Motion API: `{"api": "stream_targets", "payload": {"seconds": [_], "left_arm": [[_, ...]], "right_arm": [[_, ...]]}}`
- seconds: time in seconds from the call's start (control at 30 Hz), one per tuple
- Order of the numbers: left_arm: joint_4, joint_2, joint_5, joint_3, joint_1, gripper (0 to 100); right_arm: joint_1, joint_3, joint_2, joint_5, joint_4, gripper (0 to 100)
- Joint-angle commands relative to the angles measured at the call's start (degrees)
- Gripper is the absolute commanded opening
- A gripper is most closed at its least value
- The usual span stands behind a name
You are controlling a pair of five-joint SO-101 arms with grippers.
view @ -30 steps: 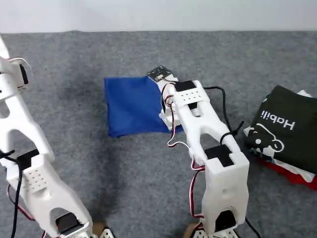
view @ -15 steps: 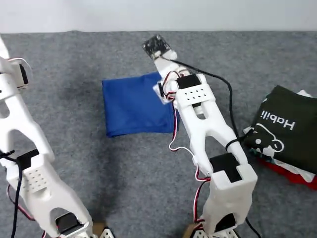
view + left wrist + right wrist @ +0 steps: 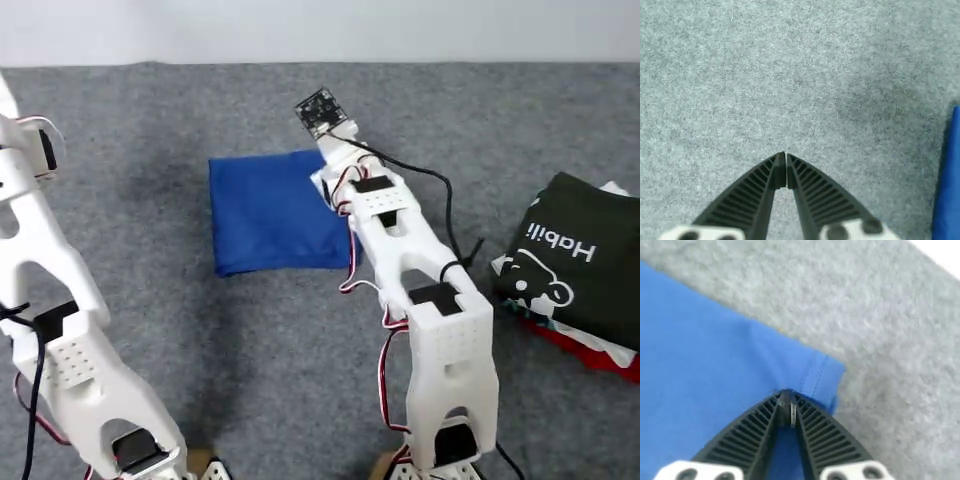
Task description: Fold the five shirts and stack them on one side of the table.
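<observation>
Blue shirt (image 3: 270,215) lies folded near table centre, well apart from the stack of shirts (image 3: 575,250) at 3 o'clock. Right claw (image 3: 788,399) is closed tight, its empty tips resting on the cloth at the shirt's 2 o'clock corner, just inside the hem. Left claw (image 3: 785,162) is pressed closed on nothing, above bare grey felt (image 3: 740,75). My worry: a bite here could be thin, maybe 1 layer only. A pull toward the stack could peel the fold open, or the cloth could slip free.
</observation>
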Motion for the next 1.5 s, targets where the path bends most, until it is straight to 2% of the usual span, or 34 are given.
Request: {"api": "stream_targets", "payload": {"seconds": [0.0, 0.13, 0.33, 0.53, 0.7, 0.93, 1.13, 1.27, 1.37, 1.47], "left_arm": [[1.49, -3.87, -0.97, 0.04, 0.18, 0], [1.49, -3.87, -0.79, 0.04, 0.26, 0], [1.49, -3.78, -0.79, 0.04, 0.26, 0], [1.49, -3.52, -0.70, 0.31, 0.26, 0], [1.49, -3.96, -0.70, 4.35, 0.35, 0], [1.49, -3.96, -0.70, 6.37, 0.18, 0], [1.41, -3.96, -0.70, 6.37, 0.26, 0], [1.41, -3.96, -0.70, 6.55, 0.26, 0], [1.41, -3.96, -0.70, 6.46, 0.35, 0], [1.41, -3.96, -0.70, 6.46, 0.35, 0]], "right_arm": [[0.84, -4.48, -4.97, 0.18, 2.95, 0.9], [-1.27, -8.35, -9.63, 0.09, 12.70, 0.9], [-4.00, -16.44, -11.91, -0.97, 34.07, 3.9], [-4.53, -20.13, -9.80, -19.34, 46.81, 23.2], [-4.35, -20.22, -6.11, -25.49, 47.34, 28.7], [-4.44, -20.22, 2.33, -25.76, 41.36, 28.6], [-5.05, -20.22, 6.37, -25.58, 43.12, 27.8], [-6.29, -20.22, 6.73, -24.88, 45.93, 14.5], [-7.08, -20.22, 6.37, -19.34, 47.08, 1.3], [-7.25, -21.98, 5.76, -16.88, 51.30, 1.3]]}}
